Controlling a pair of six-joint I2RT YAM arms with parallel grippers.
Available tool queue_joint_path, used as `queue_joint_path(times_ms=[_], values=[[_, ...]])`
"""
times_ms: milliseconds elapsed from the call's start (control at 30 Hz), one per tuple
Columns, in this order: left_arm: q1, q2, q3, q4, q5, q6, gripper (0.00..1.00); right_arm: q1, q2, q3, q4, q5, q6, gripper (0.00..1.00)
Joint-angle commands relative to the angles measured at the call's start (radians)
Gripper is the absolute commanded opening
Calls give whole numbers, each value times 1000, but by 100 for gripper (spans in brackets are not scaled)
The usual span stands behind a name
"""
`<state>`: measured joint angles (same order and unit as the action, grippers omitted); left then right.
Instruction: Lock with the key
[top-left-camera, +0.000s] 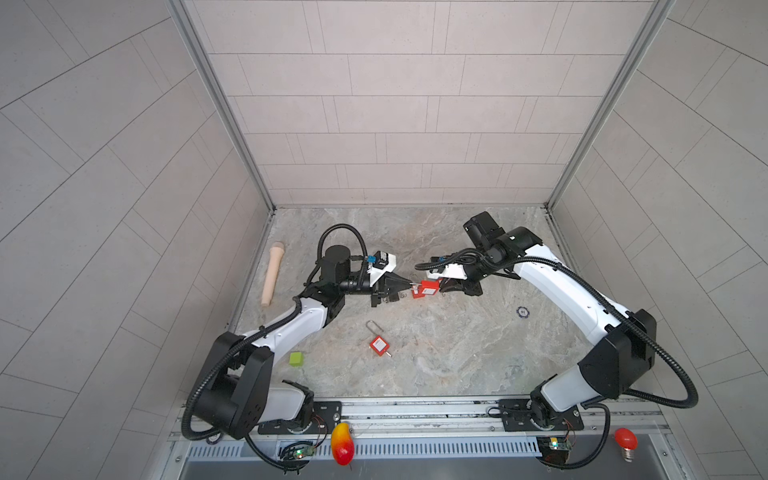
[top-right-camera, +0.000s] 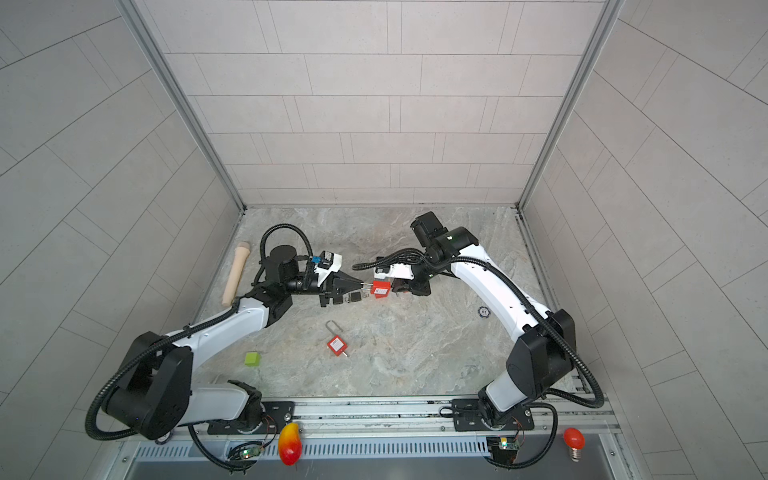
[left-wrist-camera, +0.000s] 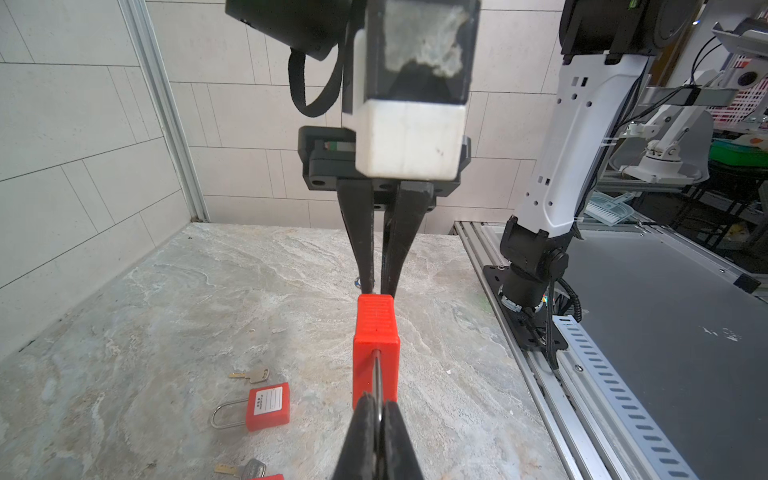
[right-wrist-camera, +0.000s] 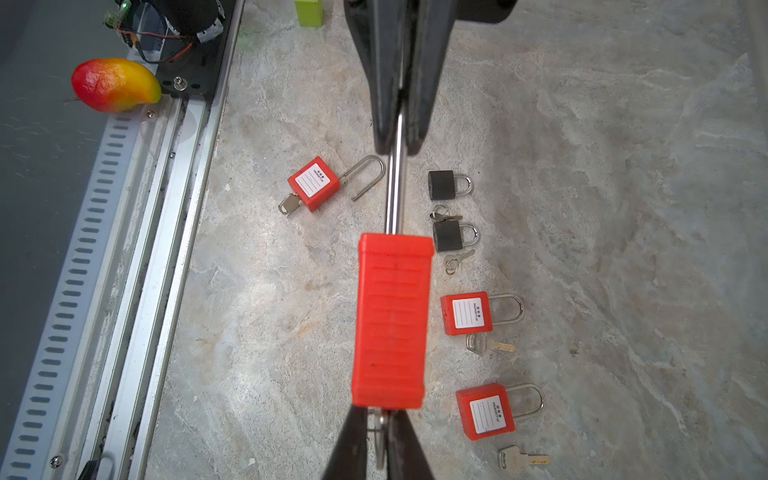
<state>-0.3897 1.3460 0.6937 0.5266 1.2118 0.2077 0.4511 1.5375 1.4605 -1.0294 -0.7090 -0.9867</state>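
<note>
Hanging above the worktop (top-left-camera: 457, 353), the padlock (right-wrist-camera: 390, 320) is held at both ends. Our left gripper (left-wrist-camera: 378, 405) is clamped tight on its steel shackle (right-wrist-camera: 397, 187); our right gripper (right-wrist-camera: 377, 415) is pinched on the key (right-wrist-camera: 379, 432) at the padlock's other end. We see other padlocks (right-wrist-camera: 467, 313) and loose keys (right-wrist-camera: 490, 345) lying below. A green block (top-left-camera: 296, 358) sits near the worktop's left front.

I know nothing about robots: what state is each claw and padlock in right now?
Held padlock: in the air, gripped at both ends.
Left gripper: shut on its shackle.
Right gripper: shut on its key.
Lone padlock: shackle open, key inserted.
Black padlocks: shackles closed.
</note>
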Motion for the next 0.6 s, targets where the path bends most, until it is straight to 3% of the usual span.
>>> queue_joint_path(times_ms=[0, 133, 267, 567], values=[[-5, -34, 21, 15, 19, 23, 0, 6, 16, 14, -30, -21, -15, 9], [-5, -42, 21, 5, 16, 27, 0, 6, 27, 15, -33, 0, -21, 0], [0, -62, 26, -63, 4, 69, 0, 5, 27, 15, -50, 68, -30, 0], [37, -125, 68, -392, -41, 264, 0, -24, 17, -21, -63, 247, -30, 0]])
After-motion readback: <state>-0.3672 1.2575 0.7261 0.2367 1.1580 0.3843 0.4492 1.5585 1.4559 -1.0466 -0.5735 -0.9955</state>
